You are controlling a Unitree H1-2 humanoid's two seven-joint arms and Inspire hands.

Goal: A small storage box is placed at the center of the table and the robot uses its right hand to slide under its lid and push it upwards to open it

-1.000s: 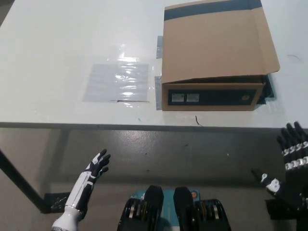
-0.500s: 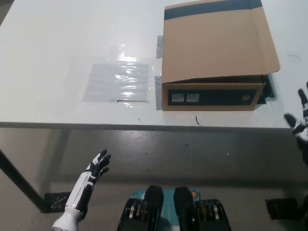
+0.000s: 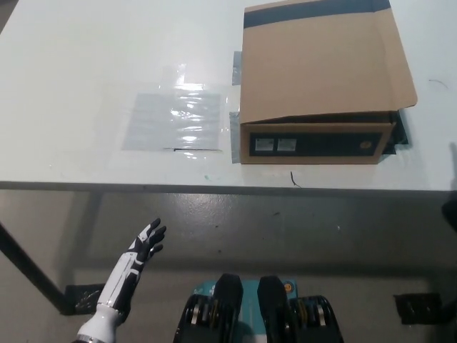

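Storage box [image 3: 318, 86] on table [image 3: 86, 64] — right robot hand [image 3: 452, 207] just beside, rightward.

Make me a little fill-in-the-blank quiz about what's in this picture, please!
1. The cardboard box sits on a table whose colour is ____.
2. The box's lid is ____, lying flat on top.
3. The robot's left hand, below the table edge, is coloured ____.
4. Left of the box lies a clear ____ sheet.

Missing words: white; closed; white; plastic
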